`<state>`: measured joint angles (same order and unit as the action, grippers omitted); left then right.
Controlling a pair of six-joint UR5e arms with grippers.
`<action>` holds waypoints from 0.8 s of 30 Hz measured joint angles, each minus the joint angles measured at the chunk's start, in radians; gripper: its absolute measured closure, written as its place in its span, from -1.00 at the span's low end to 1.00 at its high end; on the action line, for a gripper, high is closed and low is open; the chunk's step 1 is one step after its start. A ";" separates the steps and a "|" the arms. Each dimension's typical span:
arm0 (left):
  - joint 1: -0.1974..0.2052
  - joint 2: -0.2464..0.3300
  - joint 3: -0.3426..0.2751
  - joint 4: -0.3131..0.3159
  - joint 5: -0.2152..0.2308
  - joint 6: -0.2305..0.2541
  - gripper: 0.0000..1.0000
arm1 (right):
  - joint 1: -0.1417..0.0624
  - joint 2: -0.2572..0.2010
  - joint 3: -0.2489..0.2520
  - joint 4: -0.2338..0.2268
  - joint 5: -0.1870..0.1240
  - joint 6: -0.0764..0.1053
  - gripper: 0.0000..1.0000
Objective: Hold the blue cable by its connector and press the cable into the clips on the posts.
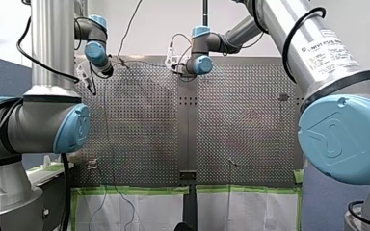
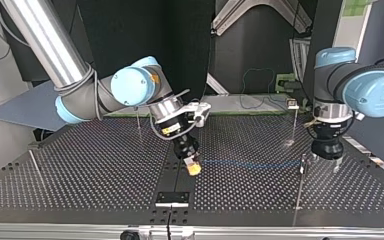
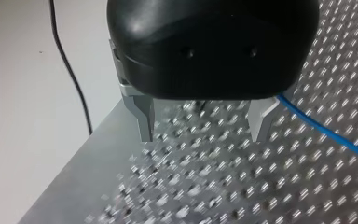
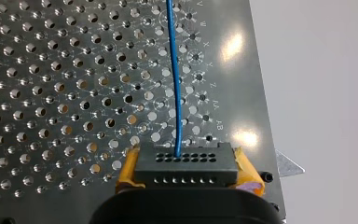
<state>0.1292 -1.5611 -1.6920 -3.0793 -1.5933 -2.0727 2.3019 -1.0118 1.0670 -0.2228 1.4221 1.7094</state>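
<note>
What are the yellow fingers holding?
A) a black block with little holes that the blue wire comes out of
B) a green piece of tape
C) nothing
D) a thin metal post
A: in the right wrist view, the black connector sits clamped between my right gripper's yellow-padded fingers, and the blue cable runs out of one of its holes.

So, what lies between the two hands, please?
The blue cable, stretched over the table from the connector in my right hand towards my left hand, in the top view.
</note>
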 joint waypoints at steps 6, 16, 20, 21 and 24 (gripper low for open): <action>-0.012 0.052 -0.053 -0.052 0.046 -0.020 -1.00 | 0.003 0.000 0.000 0.006 0.000 -0.003 1.00; -0.035 0.127 -0.127 -0.103 0.031 -0.013 -1.00 | 0.008 0.000 0.000 0.013 0.000 -0.008 1.00; -0.041 0.162 -0.162 -0.106 0.009 0.017 -1.00 | 0.009 0.000 0.000 0.013 0.000 -0.008 1.00; -0.042 0.169 -0.170 -0.105 0.008 0.024 -1.00 | 0.009 0.000 0.000 0.014 0.001 -0.008 1.00; -0.044 0.194 -0.194 -0.104 0.017 0.048 -1.00 | 0.008 0.000 0.000 0.021 0.011 -0.008 1.00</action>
<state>0.0850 -1.3671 -1.8861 -3.1828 -1.5767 -2.0245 2.3104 -1.0119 1.0671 -0.2018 1.4327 1.7015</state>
